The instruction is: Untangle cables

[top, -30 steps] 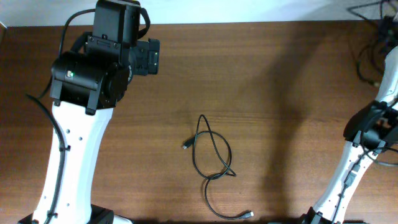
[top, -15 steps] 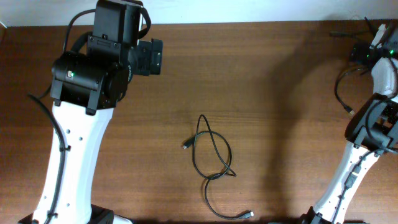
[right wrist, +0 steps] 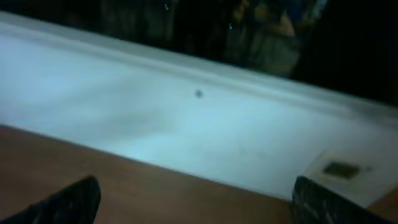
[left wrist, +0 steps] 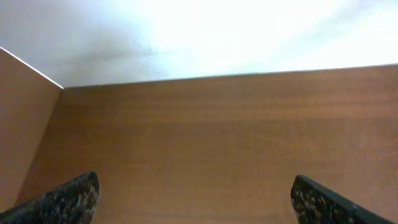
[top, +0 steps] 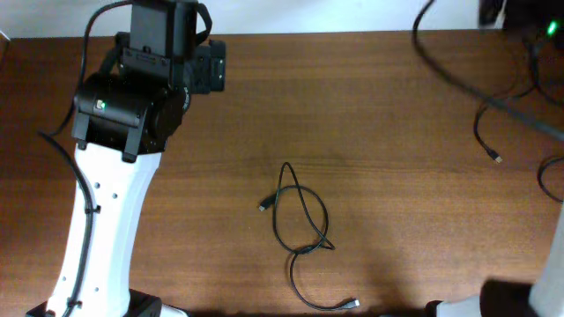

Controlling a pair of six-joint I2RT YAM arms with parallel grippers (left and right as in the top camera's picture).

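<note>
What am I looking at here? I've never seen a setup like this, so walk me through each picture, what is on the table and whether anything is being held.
This is a robot with two arms at a brown wooden table, each arm ending in two fingers. The overhead picture looks down at a slant. The big white and black left arm stands on the left; the right arm is mostly out of the picture at the right edge. In the middle lies a thin black looped cable with small metal plugs, crossing over itself. A second thin black cable lies near the right edge.

The other two pictures come from cameras on the wrists. The left wrist view shows its dark fingers spread apart over bare wood. The right wrist view, which is blurry, shows its fingers spread too, facing a pale wall. Nothing is held by either.
</note>
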